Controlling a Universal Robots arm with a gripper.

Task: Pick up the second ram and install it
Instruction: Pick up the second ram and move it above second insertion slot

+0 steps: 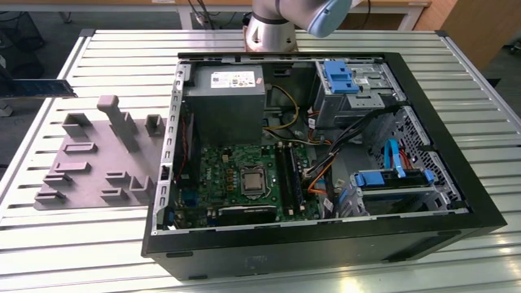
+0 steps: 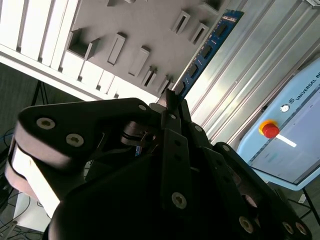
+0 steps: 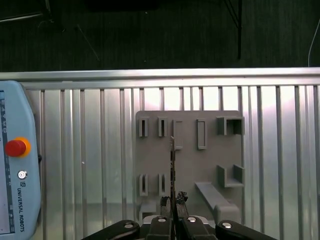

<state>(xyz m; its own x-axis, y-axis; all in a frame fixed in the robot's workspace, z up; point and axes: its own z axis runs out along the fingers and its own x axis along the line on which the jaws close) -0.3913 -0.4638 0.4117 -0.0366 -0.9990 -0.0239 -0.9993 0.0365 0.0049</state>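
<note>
Overall: the claw (image 3: pixel 173 202) is clamped on the ram stick (image 3: pixel 172 165), which hangs over the grey tray (image 3: pixel 190 150) and is not yet in the computer.

Exterior view: an open computer case (image 1: pixel 326 244) lies on the slatted table (image 1: pixel 106 244). The green motherboard (image 1: pixel 236 165) sits in its floor. The long black memory slots (image 1: pixel 289 177) are at about 3 o'clock from the processor socket (image 1: pixel 254 181); whether one is already filled I cannot tell. The tray lies at 9 o'clock from the case. A dark blue-green strip at 10 o'clock, at the picture's edge, looks like the stick, well apart from the case.

Second wrist view: the stick's blue face with its dark chips juts out past the black fingers (image 2: pixel 170 102), which close on one end of it. Tray pockets and table slats lie beyond it. A control pad (image 2: pixel 285 135) with a red button (image 2: pixel 269 129) rests near.

First wrist view: the stick shows edge-on, a thin line pinched between the two fingers, over the tray between its pockets. The control pad lies well apart from the tray.

Risk, grip: held by one end, the thin stick could pivot or slip if swung fast.

Risk, travel: the case wall and the loose cables beside the slots could catch it.

Risk, seating: a tilted or reversed stick would miss the slot's key, and pressing then could bend the card.
</note>
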